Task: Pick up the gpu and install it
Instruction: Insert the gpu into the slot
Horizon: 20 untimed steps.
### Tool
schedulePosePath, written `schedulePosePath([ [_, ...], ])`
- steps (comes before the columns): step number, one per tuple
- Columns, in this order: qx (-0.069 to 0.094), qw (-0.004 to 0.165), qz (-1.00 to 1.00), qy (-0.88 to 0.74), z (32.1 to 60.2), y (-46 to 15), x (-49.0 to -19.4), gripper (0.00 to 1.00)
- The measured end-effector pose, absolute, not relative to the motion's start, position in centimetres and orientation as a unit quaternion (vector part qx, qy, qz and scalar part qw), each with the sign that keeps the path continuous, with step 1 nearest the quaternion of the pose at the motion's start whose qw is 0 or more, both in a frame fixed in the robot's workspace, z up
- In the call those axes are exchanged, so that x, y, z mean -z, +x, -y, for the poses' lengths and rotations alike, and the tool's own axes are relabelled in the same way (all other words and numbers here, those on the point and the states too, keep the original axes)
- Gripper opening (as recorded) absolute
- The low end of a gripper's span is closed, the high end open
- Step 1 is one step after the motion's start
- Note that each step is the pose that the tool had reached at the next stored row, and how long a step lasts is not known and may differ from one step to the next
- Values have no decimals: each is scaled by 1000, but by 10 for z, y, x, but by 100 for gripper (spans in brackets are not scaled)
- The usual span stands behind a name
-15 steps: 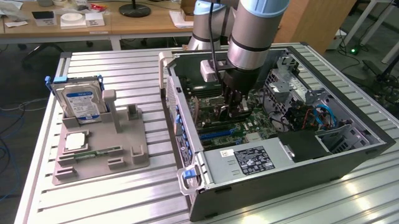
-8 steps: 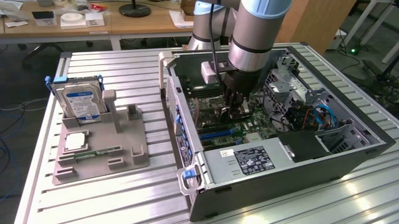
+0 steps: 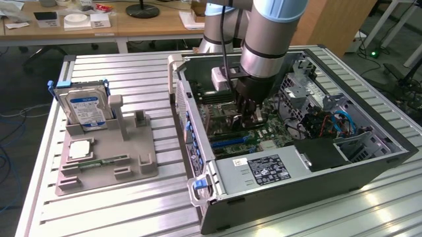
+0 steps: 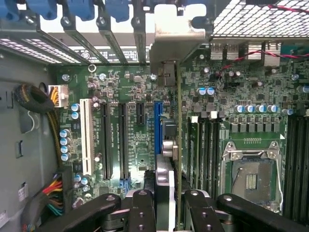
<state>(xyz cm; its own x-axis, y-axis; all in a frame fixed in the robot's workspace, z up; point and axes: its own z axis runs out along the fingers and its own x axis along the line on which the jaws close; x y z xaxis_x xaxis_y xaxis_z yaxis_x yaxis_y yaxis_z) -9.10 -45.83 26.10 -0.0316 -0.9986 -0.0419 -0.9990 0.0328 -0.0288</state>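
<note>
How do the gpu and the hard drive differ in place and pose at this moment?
The gpu is held edge-on between the gripper's fingers inside the computer case, over the motherboard's slots; the hard drive stands in the grey holder outside the case, untouched. The gpu shows a thin edge; the drive shows its blue-white label. Both stand upright.

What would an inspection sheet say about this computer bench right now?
Surface: ribbed metal table, carrying an open PC case and a grey parts holder.
Job's things: gpu held edge-on above the motherboard, its metal bracket at the case's slot openings.
Clutter: hard drive upright in the holder; memory stick lying in it.
Grippers: gripper inside the case, fingers closed on the gpu.
Cables: blue cables in the case; coloured bundle beside the board.
Surroundings: wooden desks behind.
</note>
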Motion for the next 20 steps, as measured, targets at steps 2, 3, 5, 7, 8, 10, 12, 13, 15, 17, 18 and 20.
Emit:
schedulePosePath([
  [2,-4,25,-718,-695,461,-91,-260,28],
  [3,-4,25,-718,-695,462,-91,-260,28],
  [5,-4,25,-718,-695,462,-92,-258,28],
  [7,-4,25,-718,-695,462,-93,-257,28],
  [8,-4,25,-718,-695,462,-94,-256,28],
  [10,-4,25,-718,-695,462,-94,-255,28],
  [12,-4,25,-718,-695,462,-95,-254,28],
  [13,-4,25,-718,-695,462,-95,-253,28],
  [15,-4,25,-718,-695,462,-96,-252,28],
  [17,-4,25,-718,-695,463,-96,-251,28],
  [18,-4,25,-718,-695,463,-96,-250,28],
  [20,-4,25,-718,-695,463,-96,-248,28],
])
